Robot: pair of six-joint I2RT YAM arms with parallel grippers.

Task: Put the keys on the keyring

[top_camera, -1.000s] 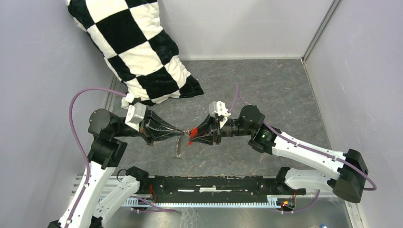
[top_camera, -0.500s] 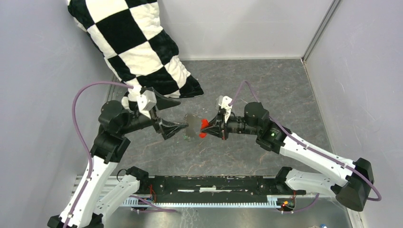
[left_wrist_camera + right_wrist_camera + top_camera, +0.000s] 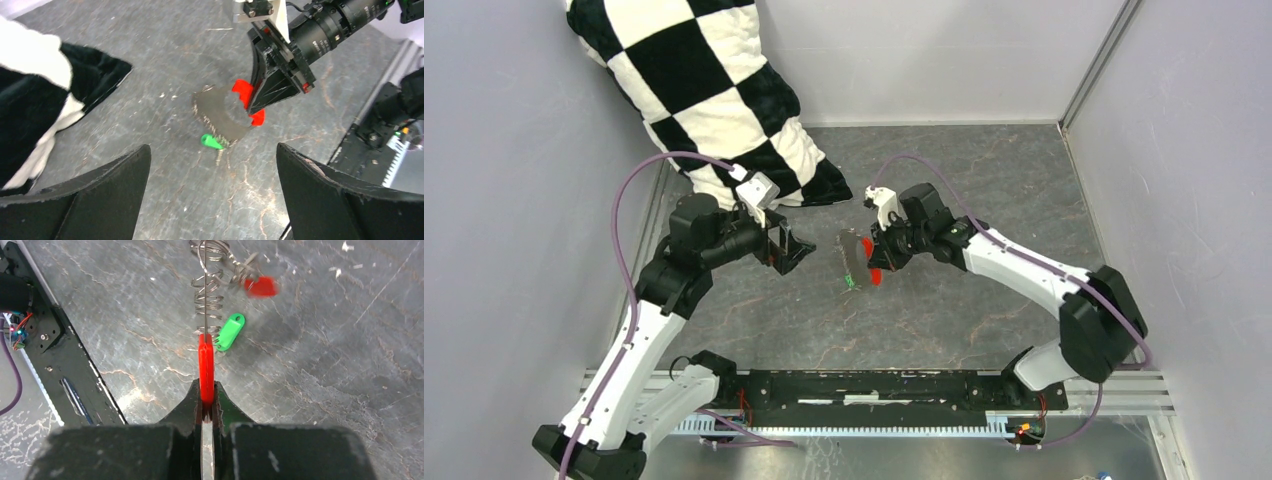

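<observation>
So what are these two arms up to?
They're working on a keyring. The right gripper is shut on the red tag, which sits edge-on between its fingers. The keyring and green tag dangle from it over the table, blurred by motion. A small red piece shows near the keyring, too blurred to say if it's threaded on. The left gripper stands wide open alongside, holding nothing.

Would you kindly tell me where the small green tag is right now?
In the top view the green tag is mid-table at the near end of the keyring, just left of the right end effector pinching the red tag.
</observation>
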